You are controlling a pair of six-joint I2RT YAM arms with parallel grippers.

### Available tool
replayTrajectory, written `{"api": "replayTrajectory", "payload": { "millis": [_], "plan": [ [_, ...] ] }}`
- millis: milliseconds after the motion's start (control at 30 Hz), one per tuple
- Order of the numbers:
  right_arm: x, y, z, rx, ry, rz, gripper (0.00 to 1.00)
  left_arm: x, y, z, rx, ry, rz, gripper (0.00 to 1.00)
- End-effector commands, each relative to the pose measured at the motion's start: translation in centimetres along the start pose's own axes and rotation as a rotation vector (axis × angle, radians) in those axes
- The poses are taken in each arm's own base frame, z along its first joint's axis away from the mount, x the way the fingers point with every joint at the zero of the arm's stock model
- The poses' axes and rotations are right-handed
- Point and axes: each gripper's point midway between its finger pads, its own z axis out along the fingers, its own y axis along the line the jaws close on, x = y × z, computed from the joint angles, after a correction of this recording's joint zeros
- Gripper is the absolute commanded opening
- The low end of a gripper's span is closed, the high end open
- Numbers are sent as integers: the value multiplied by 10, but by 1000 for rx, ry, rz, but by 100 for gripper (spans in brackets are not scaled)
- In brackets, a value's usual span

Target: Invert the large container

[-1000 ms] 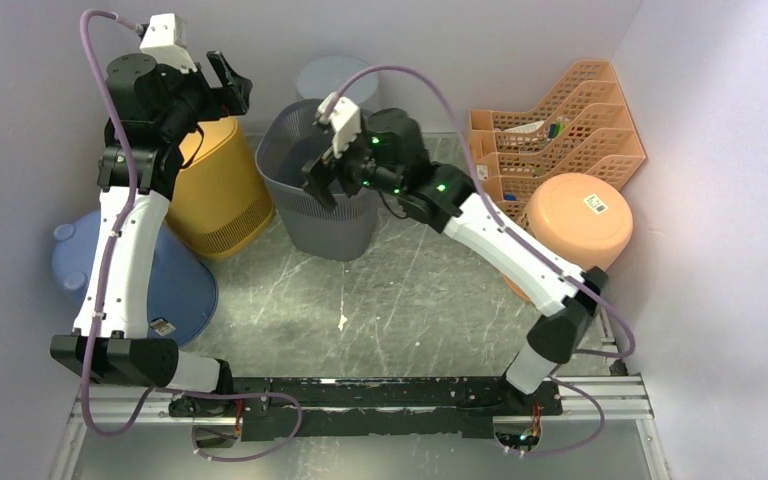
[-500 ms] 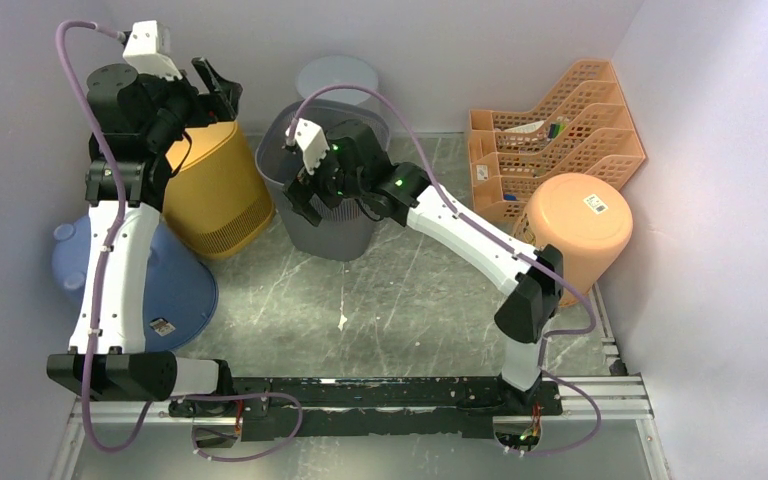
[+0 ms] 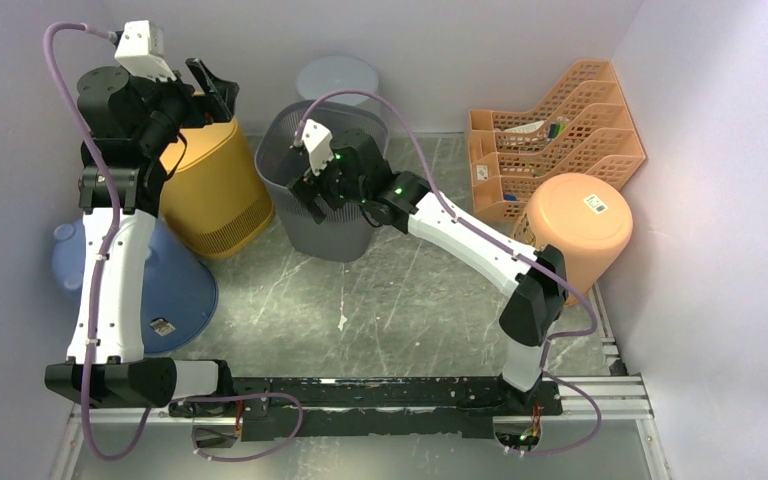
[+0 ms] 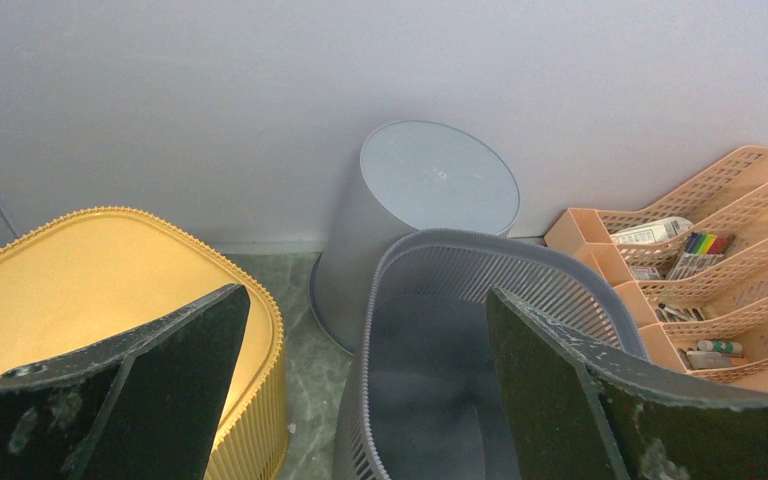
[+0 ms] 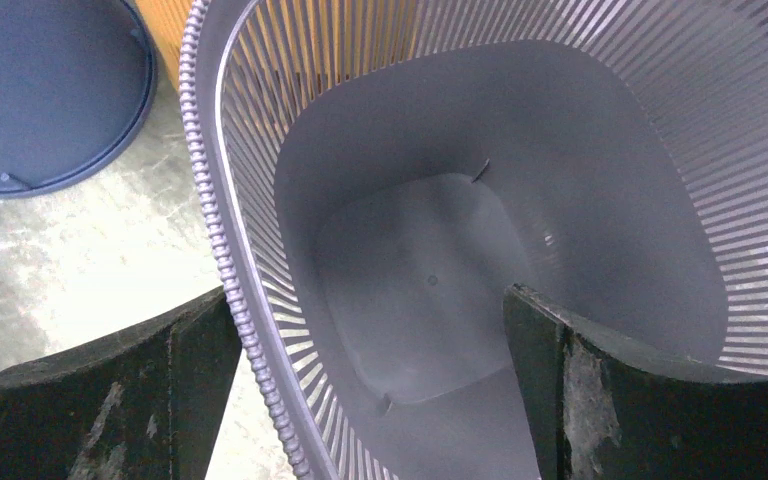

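A view from above showed two white and black robot arms reaching from the near edge of a scuffed grey table toward a group of bins at the back. The large grey slatted container stood upright near the middle of the far side, mouth facing up, just beside a yellow ribbed basket on its left. The right gripper was lowered over the container's near rim with its jaws spread wide. One finger hung outside the slatted wall and the other inside, so the rim ran between them, and the claw had not closed on it. The wrist camera on that arm looked straight down into the container, showing its smooth grey floor. The left gripper was raised high above the back of the yellow basket, its jaws also wide apart and gripping nothing. Its camera looked across the yellow basket and the grey container toward the wall. A round pale grey bin stood upside down against the back wall, behind the container. A blue bin sat upside down at the left, partly behind the left arm. At the right were an orange file organiser holding pens and small items, and an orange bucket turned bottom up, well apart from the container.
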Motion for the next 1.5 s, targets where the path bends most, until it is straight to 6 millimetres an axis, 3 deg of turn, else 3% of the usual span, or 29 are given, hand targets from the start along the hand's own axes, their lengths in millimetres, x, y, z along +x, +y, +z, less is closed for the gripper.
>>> {"api": "replayTrajectory", "payload": {
  "millis": [0,133,167,233,667,900,967,1167,1300,1400,1467],
  "plan": [
    [-1,-3,-6,20,2,17,80,-16,-6,-7,29,-49,18,99],
    [-2,5,-7,-30,9,14,30,-19,-4,-9,16,-54,23,99],
    [-3,8,-8,-48,10,17,13,-20,-3,-9,12,-56,26,99],
    [-7,15,-10,-93,5,20,2,-25,-4,-11,8,-64,29,99],
    [-78,52,-57,-314,-196,170,0,-63,-17,-29,22,-115,42,99],
    [-145,78,-135,-517,-507,351,0,-85,-28,-40,42,-150,41,98],
    [-155,82,-155,-566,-597,423,0,-89,-31,-43,49,-156,40,98],
    [-134,92,-164,-675,-708,586,0,-98,-39,-52,73,-169,36,98],
    [-107,97,-156,-712,-720,668,0,-102,-40,-56,71,-168,46,97],
    [-94,89,-156,-729,-749,715,0,-104,-41,-57,70,-164,50,97],
    [-74,82,-150,-733,-736,769,0,-104,-40,-57,67,-164,50,97]
  ]
}}
